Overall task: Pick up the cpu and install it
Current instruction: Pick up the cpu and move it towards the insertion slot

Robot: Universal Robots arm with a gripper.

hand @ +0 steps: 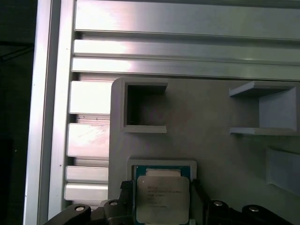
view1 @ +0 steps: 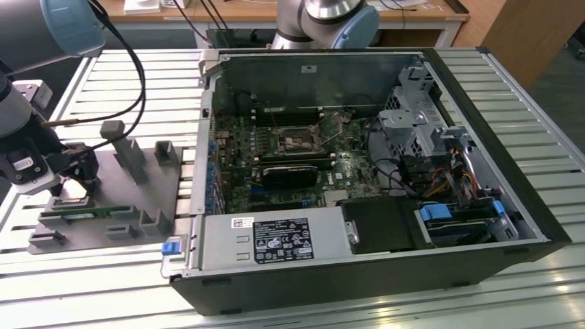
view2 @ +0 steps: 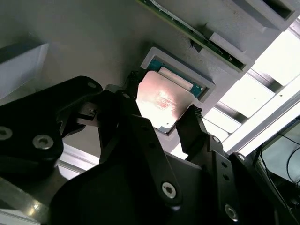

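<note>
Slatted aluminium table (view1: 92,288), grey parts tray (view1: 123,192) and open black computer case (view1: 366,281) side by side on it.

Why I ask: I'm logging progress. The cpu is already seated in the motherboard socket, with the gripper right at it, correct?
Not quite. The cpu lies in a recess of the gray fixture plate, not in the motherboard socket; both wrist views show this. The gripper is right at it.

Pale silver cpu (hand: 162,199), green-edged — black gripper (view2: 163,101) — grey tray (hand: 211,117), silver slatted table (hand: 187,18)
</note>
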